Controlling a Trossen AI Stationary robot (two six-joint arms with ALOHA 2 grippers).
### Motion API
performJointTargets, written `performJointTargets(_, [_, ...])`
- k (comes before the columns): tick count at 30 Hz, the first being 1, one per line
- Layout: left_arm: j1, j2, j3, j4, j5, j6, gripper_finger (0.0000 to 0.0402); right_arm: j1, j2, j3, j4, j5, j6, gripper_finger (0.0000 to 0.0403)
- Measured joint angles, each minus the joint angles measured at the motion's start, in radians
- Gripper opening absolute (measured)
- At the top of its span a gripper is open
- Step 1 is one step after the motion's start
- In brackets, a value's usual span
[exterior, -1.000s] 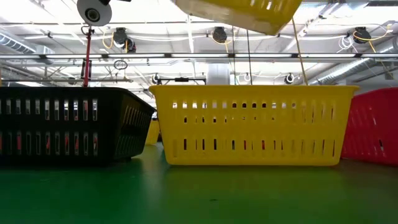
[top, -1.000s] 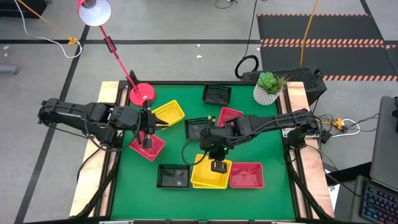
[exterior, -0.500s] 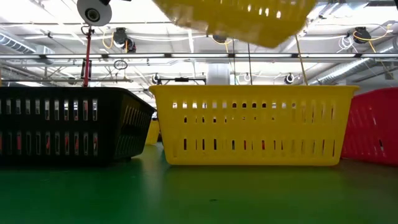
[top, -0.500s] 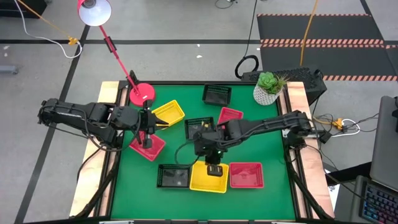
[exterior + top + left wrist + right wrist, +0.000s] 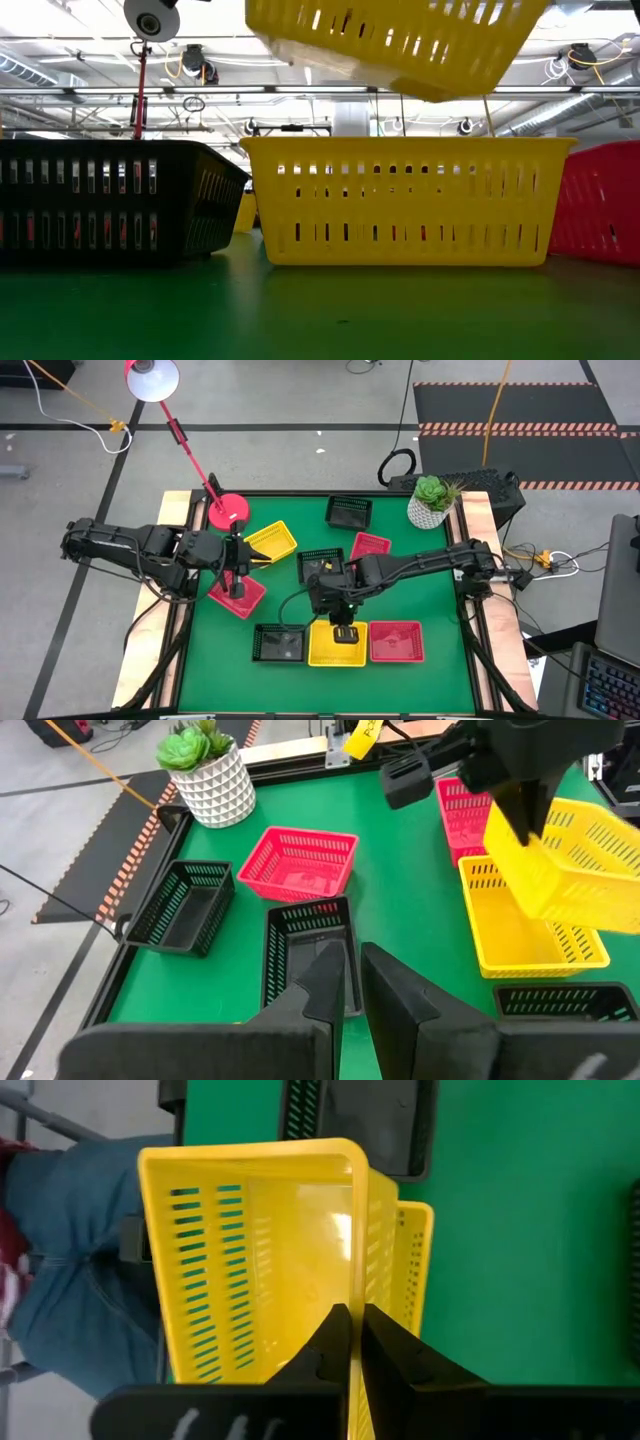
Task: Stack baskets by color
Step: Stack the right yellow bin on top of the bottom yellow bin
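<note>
My right gripper (image 5: 343, 632) is shut on a yellow basket (image 5: 400, 40), which hangs tilted just above a second yellow basket (image 5: 405, 200) standing on the green table near its front edge. The left wrist view shows the held basket (image 5: 570, 860) over the standing one (image 5: 520, 935). My left gripper (image 5: 352, 960) waits at the table's left side above a red basket (image 5: 238, 597). Its fingers stand a narrow gap apart with nothing between them. My right gripper pinches one side wall of the yellow basket at its rim (image 5: 358, 1295), one finger inside the basket and one outside. The fingers slant down from the table's far side. The basket is lifted clear and hangs tilted, its open side up.
A black basket (image 5: 280, 643) and a red basket (image 5: 397, 641) flank the yellow stack. Farther back lie a black basket (image 5: 320, 565), a red one (image 5: 368, 546), another black (image 5: 349, 512) and a yellow one (image 5: 272, 541). A lamp base (image 5: 228, 512) and a plant pot (image 5: 430, 505) stand at the far edge.
My right gripper has gone down and a little toward the table's left edge with the yellow basket. The basket has sunk toward the yellow basket on the table, still tilted and clear of it.
</note>
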Motion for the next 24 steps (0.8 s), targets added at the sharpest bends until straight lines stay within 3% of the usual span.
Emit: performJointTargets(24, [0.0, 0.0, 0.0, 0.001, 0.0, -0.005, 0.0042, -0.007, 0.002, -0.142, 0.109, -0.031, 0.015, 0.0004])
